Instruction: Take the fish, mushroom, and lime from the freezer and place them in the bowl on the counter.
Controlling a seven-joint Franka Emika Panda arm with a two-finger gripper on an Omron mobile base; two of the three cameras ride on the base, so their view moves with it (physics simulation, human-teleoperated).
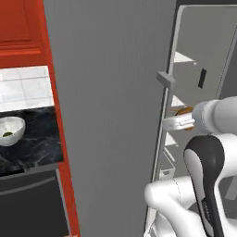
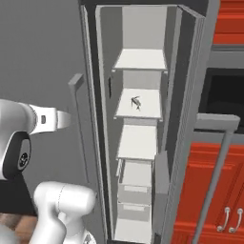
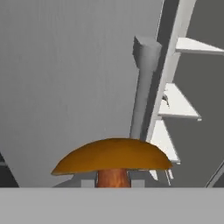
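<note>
- At the upper left of my left base view hangs a red wall cabinet (image 1: 18,28) with a framed panel front.
- Just below it runs a white tiled wall (image 1: 25,88), evenly lit, with thin grey joints.
- A tall red side panel (image 1: 56,120) runs from the top of that frame down to the bottom edge.
- In the lower left corner sits a dark grey front (image 1: 28,206) with a lighter bar across it.
- In my right base view, red base cabinet doors (image 2: 209,190) with small silver handles (image 2: 225,220) fill the lower right.
- Above them a dark recess (image 2: 224,95) opens, and more red cabinetry (image 2: 229,21) sits at the upper right.
</note>
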